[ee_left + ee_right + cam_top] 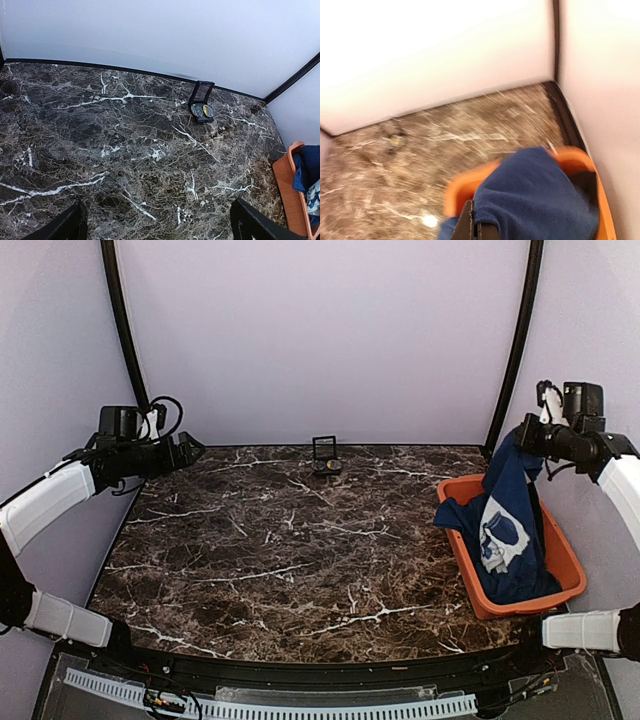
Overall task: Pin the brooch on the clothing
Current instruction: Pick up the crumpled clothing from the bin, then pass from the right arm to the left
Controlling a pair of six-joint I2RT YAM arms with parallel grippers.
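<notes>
readable text: none | clothing [512, 490] print: a picture, no letters legible | labels, numbers: none

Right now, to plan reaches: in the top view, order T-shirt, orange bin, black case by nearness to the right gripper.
1. navy T-shirt, in the right gripper.
2. orange bin, beneath it.
3. black hinged case, back centre.

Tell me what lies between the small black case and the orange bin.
Nothing but bare marble tabletop. The top view shows no object on the stretch from the black case to the orange bin, and the left wrist view agrees.
</notes>
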